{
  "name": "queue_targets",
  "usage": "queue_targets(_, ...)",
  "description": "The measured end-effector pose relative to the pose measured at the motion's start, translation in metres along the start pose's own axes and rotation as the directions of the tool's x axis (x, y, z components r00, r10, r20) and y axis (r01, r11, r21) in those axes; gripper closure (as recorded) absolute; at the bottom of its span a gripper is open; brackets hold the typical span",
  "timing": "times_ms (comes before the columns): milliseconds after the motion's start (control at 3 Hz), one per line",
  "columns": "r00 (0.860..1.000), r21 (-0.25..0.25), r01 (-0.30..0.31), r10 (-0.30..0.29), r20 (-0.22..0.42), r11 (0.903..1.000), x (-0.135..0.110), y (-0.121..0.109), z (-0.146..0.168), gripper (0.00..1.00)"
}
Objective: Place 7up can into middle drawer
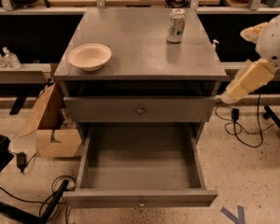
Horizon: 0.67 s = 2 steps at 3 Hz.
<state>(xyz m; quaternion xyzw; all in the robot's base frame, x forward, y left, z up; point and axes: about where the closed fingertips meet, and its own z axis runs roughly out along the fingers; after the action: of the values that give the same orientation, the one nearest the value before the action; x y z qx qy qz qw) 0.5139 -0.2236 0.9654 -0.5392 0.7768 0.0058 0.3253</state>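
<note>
The 7up can [176,26] stands upright at the back right of the grey cabinet top [140,55]. The middle drawer [140,164] is pulled out below, its flat tray empty, with a small knob on its front [141,203]. My gripper [229,95] is at the right of the cabinet, at the end of a cream arm part [247,80], level with the cabinet's top edge. It is well below and to the right of the can and touches nothing that I can see.
A cream bowl [89,56] sits on the cabinet top at the left. The upper drawer front [140,110] is closed. A cardboard box [53,129] stands on the floor at the left. Cables [245,125] lie on the floor at the right.
</note>
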Motion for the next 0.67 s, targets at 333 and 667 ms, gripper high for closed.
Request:
queue_targets(333,0.985,0.099,-0.034,0.017,0.171,0.9945,-0.016,-0.051,0.021,0.00)
queue_targets(667,0.925,0.179,-0.117,0.042,0.377,0.9769,-0.033,-0.107,0.046,0.00)
